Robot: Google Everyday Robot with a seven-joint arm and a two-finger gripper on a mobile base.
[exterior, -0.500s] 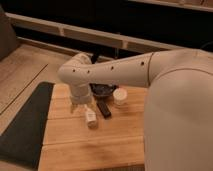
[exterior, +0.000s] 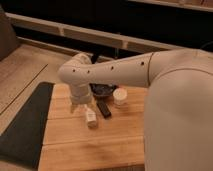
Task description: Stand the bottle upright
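Gripper [exterior: 80,105] hangs straight down from the wrist of the white arm [exterior: 115,72], well above the back left part of the wooden tabletop [exterior: 100,145]. Its fingers stand apart and nothing shows between them. The bottle [exterior: 90,117] sits on the wood below the gripper, on the side nearer the camera and a little to the right. It is free of the fingers, with its white cap at the far end and its pale body running toward the camera (whether it stands or lies flat is hard to tell from this angle).

Right of the bottle, close by, lies a flat black block [exterior: 104,109]. Behind that are a dark bowl [exterior: 102,90], partly hidden under the arm, and a short round white jar [exterior: 120,96].

The tabletop is made of pale wooden planks with visible seams. A dark mat [exterior: 25,130] lies along its left edge. Beyond the mat is a light floor [exterior: 25,70]. A dark wall crossed by pale rails [exterior: 90,36] fills the background. The robot's bulky white body [exterior: 180,120] takes up the right side.
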